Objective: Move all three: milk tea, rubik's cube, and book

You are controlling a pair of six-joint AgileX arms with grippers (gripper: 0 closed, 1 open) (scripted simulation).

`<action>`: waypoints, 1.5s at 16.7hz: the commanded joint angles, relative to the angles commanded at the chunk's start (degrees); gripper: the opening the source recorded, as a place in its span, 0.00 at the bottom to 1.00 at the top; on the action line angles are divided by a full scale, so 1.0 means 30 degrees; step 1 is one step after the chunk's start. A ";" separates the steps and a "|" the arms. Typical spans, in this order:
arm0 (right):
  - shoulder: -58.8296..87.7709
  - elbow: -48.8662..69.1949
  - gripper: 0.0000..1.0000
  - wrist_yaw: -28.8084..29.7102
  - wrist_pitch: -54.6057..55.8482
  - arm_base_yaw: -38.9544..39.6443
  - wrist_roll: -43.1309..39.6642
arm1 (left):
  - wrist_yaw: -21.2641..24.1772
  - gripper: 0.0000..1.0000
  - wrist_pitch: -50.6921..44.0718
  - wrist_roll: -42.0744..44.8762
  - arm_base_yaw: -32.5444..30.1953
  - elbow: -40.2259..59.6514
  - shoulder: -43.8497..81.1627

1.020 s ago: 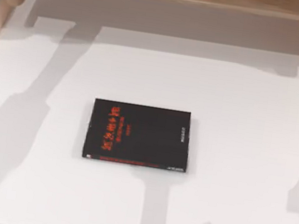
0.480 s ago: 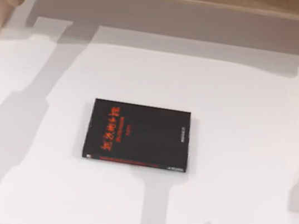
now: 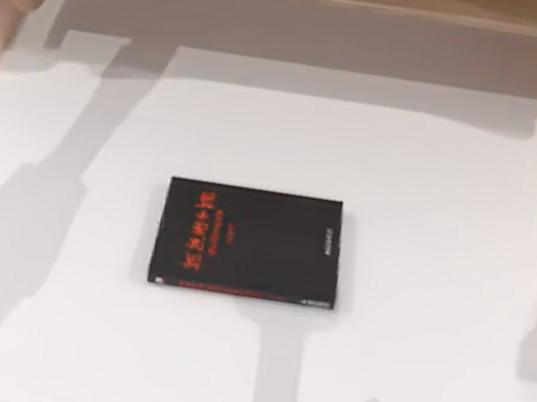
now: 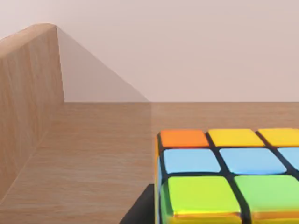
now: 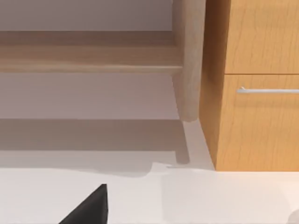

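In the middle of the white tabletop (image 3: 433,185) the book (image 3: 248,243) lies flat, black cover up with red characters along its left part, its long axis running left to right. Neither end effector shows from above, so whether each pair of fingers stands apart or together cannot be told. The left wrist camera looks closely at the rubik's cube (image 4: 229,177), which sits on a wooden shelf board (image 4: 93,154) beside an upright wooden side panel (image 4: 28,102); orange, yellow, light blue and green squares face the lens, which suggests the left arm is right at the cube on the shelf. The right wrist camera faces the far shelf structure and a wooden cabinet (image 5: 257,93) with a metal handle (image 5: 268,90). A dark corner low in that view is a finger of the right gripper.
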 joint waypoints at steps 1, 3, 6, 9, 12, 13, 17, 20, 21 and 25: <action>0.0000 0.0000 1.00 0.0000 0.0000 0.0000 0.0000 | 0.0000 0.90 0.0000 0.0000 0.0000 0.0000 0.0000; 0.0000 0.0000 1.00 0.0000 0.0000 0.0000 0.0000 | 0.0000 1.00 0.0000 0.0000 0.0000 0.0000 0.0000; 0.0000 0.0000 1.00 0.0000 0.0000 0.0000 0.0000 | 0.0000 1.00 0.0000 0.0000 0.0000 0.0000 0.0000; 0.0000 0.0000 1.00 0.0000 0.0000 0.0000 0.0000 | 0.0000 1.00 0.0000 0.0000 0.0000 0.0000 0.0000; -0.0046 0.0016 1.00 -0.0001 -0.0047 -0.0001 -0.0002 | 0.0000 1.00 0.0000 0.0000 0.0000 0.0000 0.0000; -0.0294 0.0079 1.00 0.0003 -0.0295 0.0004 -0.0010 | 0.0000 1.00 0.0000 0.0000 0.0000 0.0000 0.0000; -0.2898 0.0453 1.00 0.0036 -0.3182 0.0025 -0.0049 | 0.0000 1.00 0.0000 0.0000 0.0000 0.0000 0.0000; -0.5119 0.0720 1.00 0.0061 -0.5992 0.0039 -0.0077 | 0.0000 1.00 0.0000 0.0000 0.0000 0.0000 0.0000; -0.5766 0.0810 1.00 0.0068 -0.6776 0.0045 -0.0087 | 0.0000 1.00 0.0000 0.0000 0.0000 0.0000 0.0000; -0.7398 0.1073 1.00 0.0087 -0.8470 0.0064 -0.0115 | 0.0000 1.00 0.0000 0.0000 0.0000 0.0000 0.0000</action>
